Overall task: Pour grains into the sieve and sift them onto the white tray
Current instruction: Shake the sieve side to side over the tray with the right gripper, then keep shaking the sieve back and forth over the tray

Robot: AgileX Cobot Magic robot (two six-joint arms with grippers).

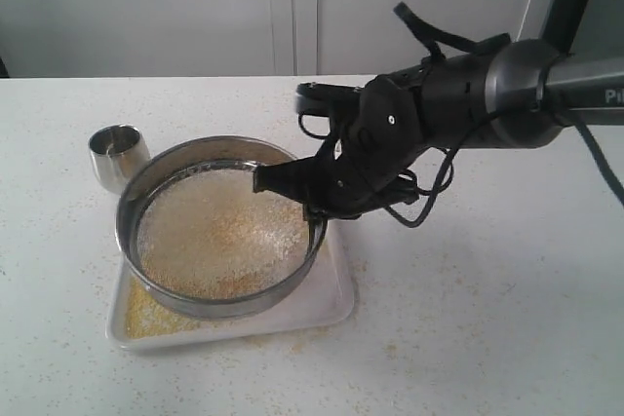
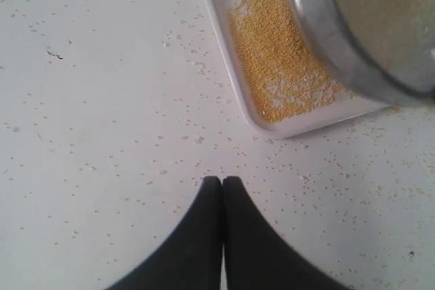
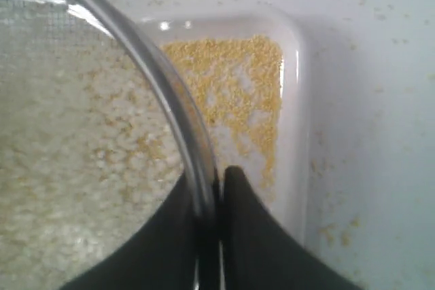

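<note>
over white tray [image 1: 337, 297] | right gripper [image 3: 219, 173] likely pinching sieve [image 1: 222, 302] | wrist-only: left gripper [image 2: 222, 180] pressed together

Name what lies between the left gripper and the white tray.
Left wrist view: only tabletop dotted with stray grains, between left gripper and white tray.

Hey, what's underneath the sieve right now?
The white tray lies under the sieve, with fine yellow granules showing on its exposed corners. The tray's middle is covered by the mesh and the grains in it, so what lies there cannot be seen.
</note>
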